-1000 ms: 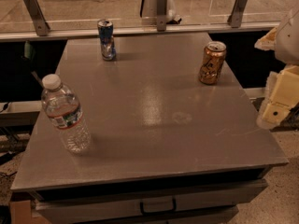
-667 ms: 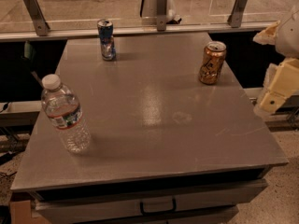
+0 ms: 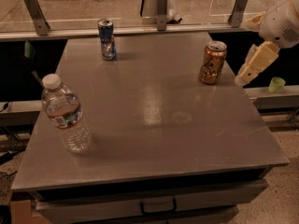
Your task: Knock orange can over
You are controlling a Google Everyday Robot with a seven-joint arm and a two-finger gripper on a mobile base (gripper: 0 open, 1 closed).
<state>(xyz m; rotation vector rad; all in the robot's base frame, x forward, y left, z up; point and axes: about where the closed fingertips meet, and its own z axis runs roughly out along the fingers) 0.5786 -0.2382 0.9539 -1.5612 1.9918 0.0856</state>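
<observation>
The orange can (image 3: 212, 62) stands upright near the right edge of the grey table (image 3: 154, 120), copper-orange with a silver top rim. My gripper (image 3: 248, 73) hangs at the right edge of the view, just right of the can and a small gap away from it, at about the can's height. It touches nothing.
A slim blue-and-silver can (image 3: 107, 39) stands at the far left of the table. A clear water bottle (image 3: 65, 114) with a white cap stands at the front left. A railing (image 3: 140, 29) runs behind the table. A small green cup (image 3: 276, 84) sits beyond the right edge.
My arm and gripper have moved farther back and a little left, closer to the orange can. The cans and the bottle have not moved.
</observation>
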